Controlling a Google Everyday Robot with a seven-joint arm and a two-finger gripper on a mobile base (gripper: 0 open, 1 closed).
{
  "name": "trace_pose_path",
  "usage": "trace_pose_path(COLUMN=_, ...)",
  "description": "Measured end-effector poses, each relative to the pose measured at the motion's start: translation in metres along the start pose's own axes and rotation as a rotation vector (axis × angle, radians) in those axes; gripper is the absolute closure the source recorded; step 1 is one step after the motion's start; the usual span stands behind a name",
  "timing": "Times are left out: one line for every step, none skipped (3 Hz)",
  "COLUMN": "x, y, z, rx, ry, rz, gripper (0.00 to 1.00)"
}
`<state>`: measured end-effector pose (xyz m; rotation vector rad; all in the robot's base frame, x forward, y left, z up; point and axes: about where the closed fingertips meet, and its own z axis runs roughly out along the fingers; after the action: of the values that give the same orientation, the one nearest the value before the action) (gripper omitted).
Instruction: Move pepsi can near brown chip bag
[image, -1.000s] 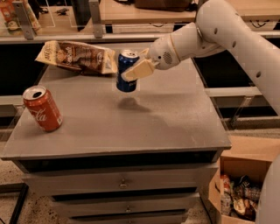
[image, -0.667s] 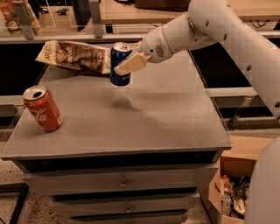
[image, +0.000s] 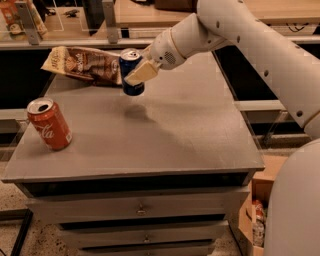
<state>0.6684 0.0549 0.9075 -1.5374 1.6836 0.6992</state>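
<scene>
The pepsi can (image: 130, 70) is dark blue with a silver top. My gripper (image: 138, 73) is opening around it in the air above the back left of the grey table (image: 165, 135). A tan finger (image: 142, 73) crosses the can's front. The can's shadow falls on the table below it. The brown chip bag (image: 85, 65) lies flat at the table's back left corner, just left of the can, and the can's left side overlaps the bag's right end in view.
A red Coca-Cola can (image: 48, 123) stands tilted at the table's left edge. The table has drawers (image: 142, 210) below. A cardboard box (image: 257, 210) with packets sits on the floor at the right. A shelf rail runs behind the table.
My arm has carried the pepsi can to the left and farther back, from the table's middle toward the brown chip bag. The can stays in the gripper, above the surface.
</scene>
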Motion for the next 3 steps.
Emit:
trace_pose_path(x=0.012, y=-0.006, z=0.011, rx=0.022, ry=0.038, rz=-0.018, gripper=0.6)
trace_pose_path(x=0.022, y=-0.009, z=0.02, rx=0.029, ry=0.064, rz=-0.023, gripper=0.36)
trace_pose_path(x=0.026, y=-0.012, z=0.023, rx=0.03, ry=0.074, rz=-0.018, gripper=0.13)
